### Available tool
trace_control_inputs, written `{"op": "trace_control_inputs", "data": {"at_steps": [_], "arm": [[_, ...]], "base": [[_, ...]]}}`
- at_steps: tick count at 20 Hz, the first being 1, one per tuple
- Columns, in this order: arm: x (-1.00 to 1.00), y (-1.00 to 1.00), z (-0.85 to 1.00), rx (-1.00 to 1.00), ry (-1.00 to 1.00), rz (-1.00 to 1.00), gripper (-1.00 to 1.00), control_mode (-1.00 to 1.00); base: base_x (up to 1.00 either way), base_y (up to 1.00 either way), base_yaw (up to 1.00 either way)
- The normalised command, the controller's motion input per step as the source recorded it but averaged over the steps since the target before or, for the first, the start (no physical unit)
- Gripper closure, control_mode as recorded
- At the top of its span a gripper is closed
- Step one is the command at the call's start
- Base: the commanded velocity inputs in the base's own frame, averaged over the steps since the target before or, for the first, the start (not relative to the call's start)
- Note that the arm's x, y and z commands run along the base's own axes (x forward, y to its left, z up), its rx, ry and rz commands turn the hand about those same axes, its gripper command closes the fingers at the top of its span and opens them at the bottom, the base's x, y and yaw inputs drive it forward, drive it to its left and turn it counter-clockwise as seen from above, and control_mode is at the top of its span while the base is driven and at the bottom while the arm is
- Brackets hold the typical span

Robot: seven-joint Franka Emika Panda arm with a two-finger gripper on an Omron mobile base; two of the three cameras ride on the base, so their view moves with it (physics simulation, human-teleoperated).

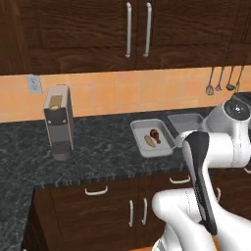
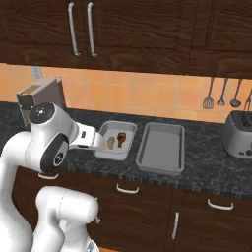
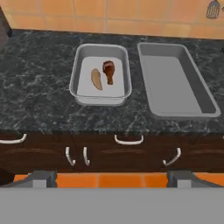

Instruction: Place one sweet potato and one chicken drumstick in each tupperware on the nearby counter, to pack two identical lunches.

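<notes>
One lunch looks packed: a sweet potato [image 3: 96, 78] and a chicken drumstick [image 3: 109, 71] lie side by side in the squarish tupperware [image 3: 101, 99], upper centre of the hand view. The longer tupperware [image 3: 179, 110] to its right holds nothing. The gripper [image 3: 111, 178], fingers spread wide and carrying nothing, likely must next fetch the second pair.

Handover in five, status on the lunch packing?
Fingers open, empty. Squarish tupperware holds sweet potato and drumstick. Long tupperware empty. Nothing blocking.
</notes>
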Motion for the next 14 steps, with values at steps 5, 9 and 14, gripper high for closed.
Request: {"op": "trace_control_inputs", "data": {"at_steps": [5, 9, 14], "arm": [[0.00, 0.00, 0.00, 0.00, 0.00, 0.00, -1.00, 1.00], [0.00, 0.00, 0.00, 0.00, 0.00, 0.00, -1.00, 1.00], [0.00, 0.00, 0.00, 0.00, 0.00, 0.00, -1.00, 1.00]], "base": [[-1.00, -0.48, -0.05], [-0.95, -0.99, -0.11], [-0.68, -1.00, -0.11]]}}
